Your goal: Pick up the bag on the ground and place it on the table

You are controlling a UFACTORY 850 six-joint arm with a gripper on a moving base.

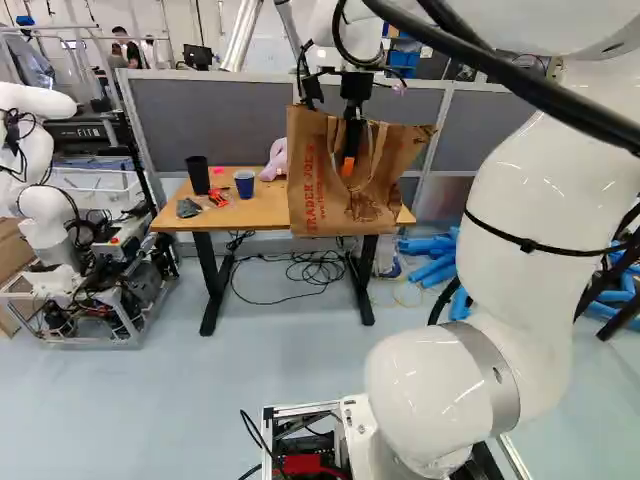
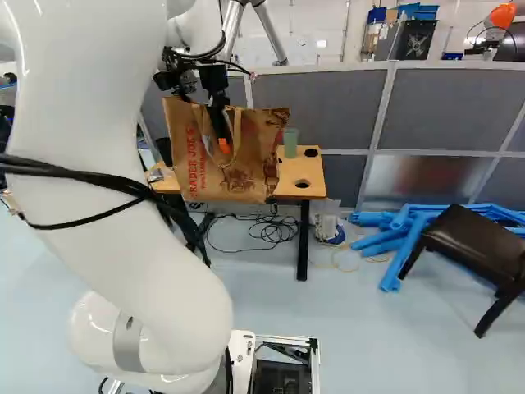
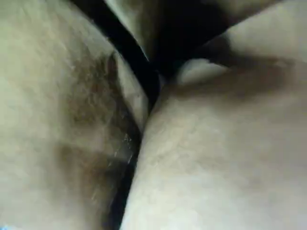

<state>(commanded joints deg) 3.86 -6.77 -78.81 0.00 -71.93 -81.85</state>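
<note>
In front of the wooden table (image 1: 262, 212), the big brown paper bag (image 1: 335, 208) hangs up off the floor. The gripper (image 1: 349, 164) looks to be pinched shut on the bag near its top; the close view shows mostly brown paper. The bag should be light, with thin sides that bend and crease. It might rip if pulled hard or bumped. The top rim, in the middle by the handles (image 2: 237, 131), seems a good place to hold it, so it hangs level.

In both base views, the bag's bottom shows lower than the table's front edge. It may need to go up a bit, then ahead, or it could catch there. Bare wood shows to its right in the right base view, but the green cup (image 2: 290, 143) stands behind that spot. The black cup (image 1: 198, 176), the blue cup (image 1: 245, 184) and the small pink thing (image 1: 276, 160) could get knocked over.
</note>
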